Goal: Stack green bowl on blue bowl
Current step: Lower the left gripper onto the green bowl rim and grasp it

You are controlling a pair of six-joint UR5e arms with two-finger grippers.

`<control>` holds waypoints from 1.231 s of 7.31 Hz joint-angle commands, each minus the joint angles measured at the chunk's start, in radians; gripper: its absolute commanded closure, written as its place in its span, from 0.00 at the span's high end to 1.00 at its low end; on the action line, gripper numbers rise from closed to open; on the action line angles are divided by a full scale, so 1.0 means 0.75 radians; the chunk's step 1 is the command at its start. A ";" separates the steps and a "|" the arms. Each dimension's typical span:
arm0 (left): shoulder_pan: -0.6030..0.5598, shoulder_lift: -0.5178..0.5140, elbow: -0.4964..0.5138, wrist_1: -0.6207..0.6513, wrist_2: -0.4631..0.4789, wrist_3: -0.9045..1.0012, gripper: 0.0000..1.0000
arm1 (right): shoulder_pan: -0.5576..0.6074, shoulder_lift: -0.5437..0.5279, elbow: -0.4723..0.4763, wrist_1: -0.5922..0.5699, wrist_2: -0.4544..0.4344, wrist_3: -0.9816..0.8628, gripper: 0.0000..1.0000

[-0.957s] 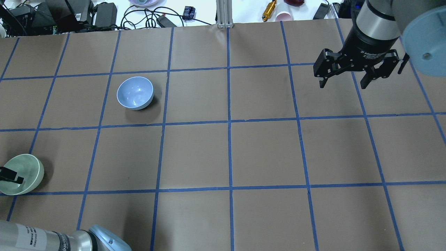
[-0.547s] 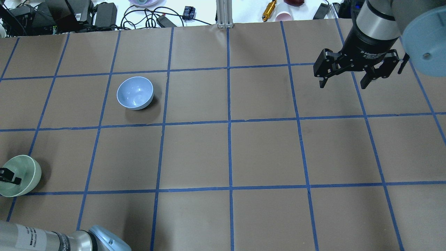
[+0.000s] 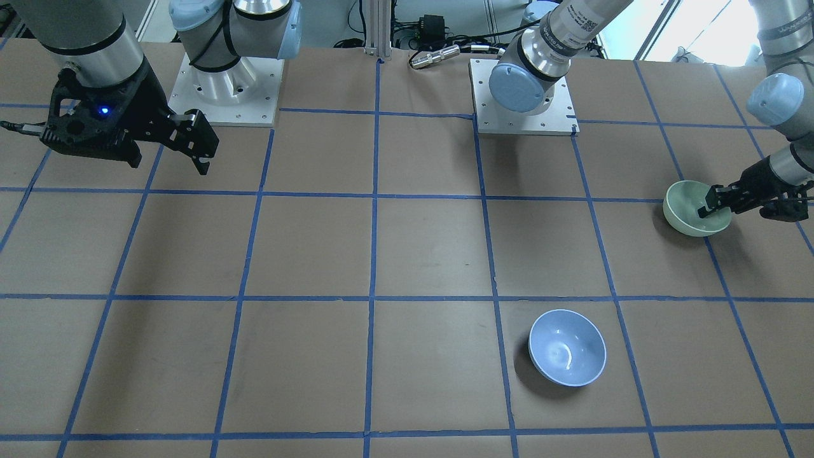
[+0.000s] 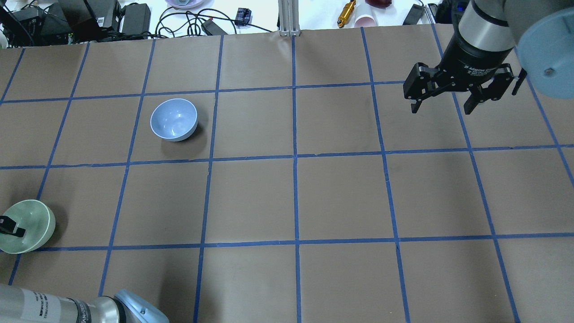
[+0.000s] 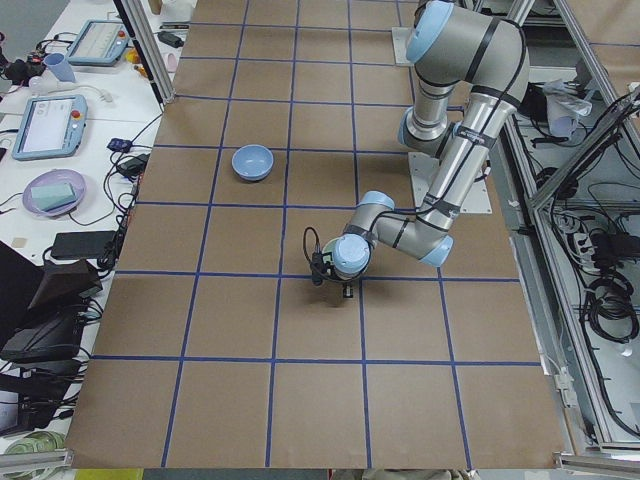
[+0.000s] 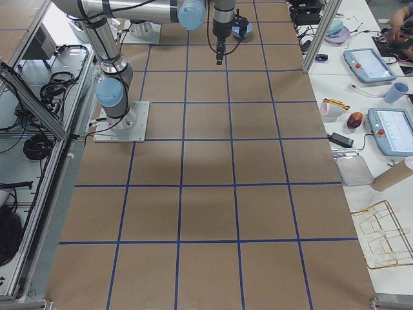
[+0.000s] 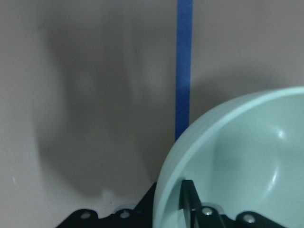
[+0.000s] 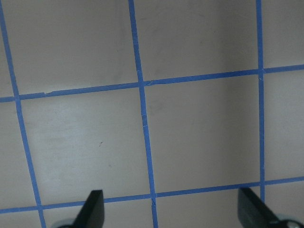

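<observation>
The green bowl (image 4: 31, 224) is at the top view's left edge, and also shows in the front view (image 3: 690, 207). My left gripper (image 4: 11, 228) is shut on its near rim, with one finger (image 7: 187, 197) inside the bowl (image 7: 247, 156) and the other outside. The bowl is slightly tilted. The blue bowl (image 4: 174, 119) stands upright and empty on the table, further forward and to the right, and shows in the front view (image 3: 567, 347) too. My right gripper (image 4: 441, 107) is open and empty, hovering above the far right of the table, and appears in its wrist view (image 8: 171, 213).
The table (image 4: 296, 197) is brown paper with a blue tape grid. Cables, power bricks and small items (image 4: 134, 18) lie beyond its far edge. The arm bases (image 3: 521, 95) are mounted at the robot's side.
The green bowl, held in my left gripper, has stayed in about the same place and its tilt has hardly changed. The right arm and the blue bowl have not moved.
</observation>
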 commanded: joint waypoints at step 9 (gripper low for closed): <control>-0.104 0.119 0.250 -0.407 -0.071 -0.095 0.00 | 0.000 0.000 0.000 0.000 0.000 0.000 1.00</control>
